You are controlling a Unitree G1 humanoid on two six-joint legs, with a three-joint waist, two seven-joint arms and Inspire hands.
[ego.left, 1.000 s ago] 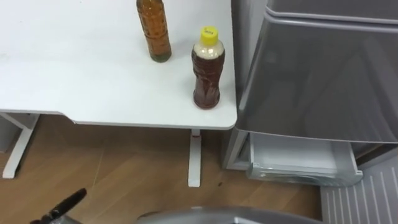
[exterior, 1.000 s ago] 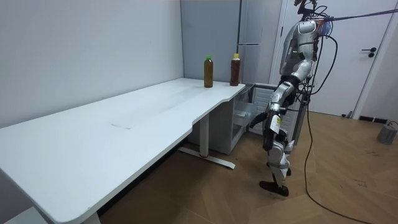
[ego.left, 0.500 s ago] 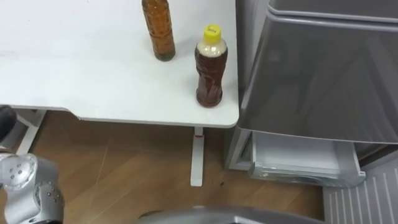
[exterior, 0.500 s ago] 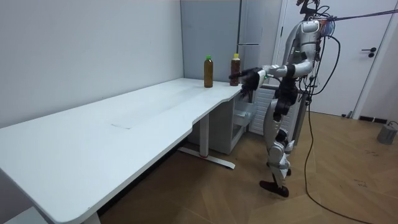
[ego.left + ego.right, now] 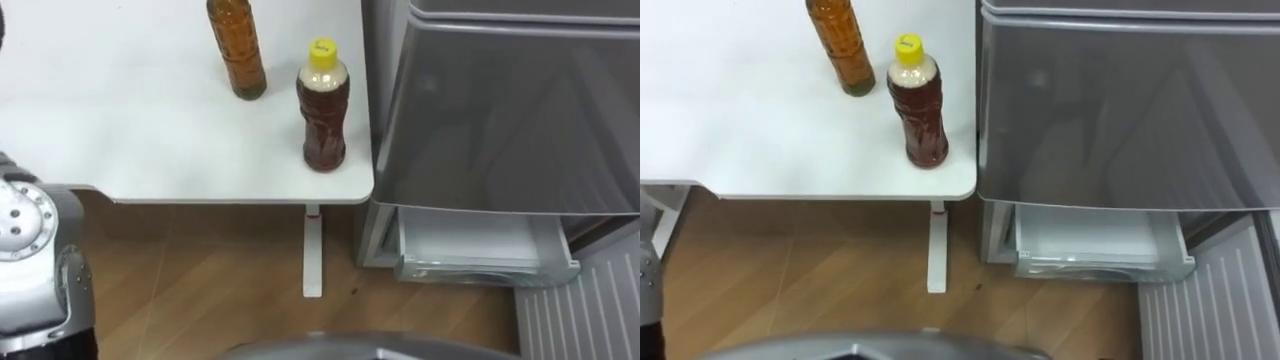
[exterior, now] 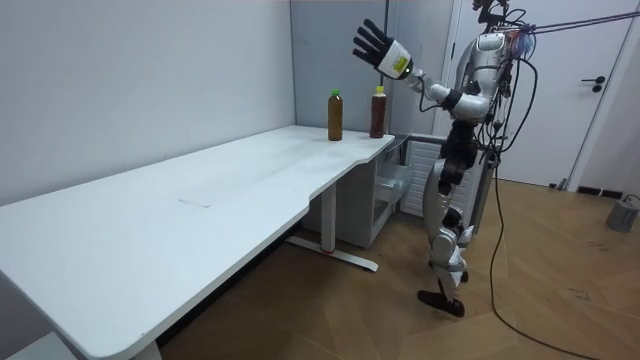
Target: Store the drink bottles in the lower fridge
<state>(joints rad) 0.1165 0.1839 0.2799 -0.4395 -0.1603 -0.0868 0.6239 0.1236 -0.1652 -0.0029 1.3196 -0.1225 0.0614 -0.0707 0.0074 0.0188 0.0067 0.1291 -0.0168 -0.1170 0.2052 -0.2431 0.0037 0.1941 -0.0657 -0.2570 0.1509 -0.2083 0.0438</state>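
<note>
The left hand [image 6: 372, 45] has swung up high above the table [image 5: 120, 120], fingers spread wide and empty. The 2 drinks, a green-capped bottle [image 5: 236, 50] and a yellow-capped bottle [image 5: 322, 105], stand untouched at its right end, left of the fridge's open lower drawer [image 5: 480, 245]. No drink is moved yet, and a first grasp looks likely next.

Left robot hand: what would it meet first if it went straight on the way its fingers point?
Nothing close, apparently: the open left robot hand points upward, well above the yellow-capped bottle, so its way looks free; depth is unclear.
</note>
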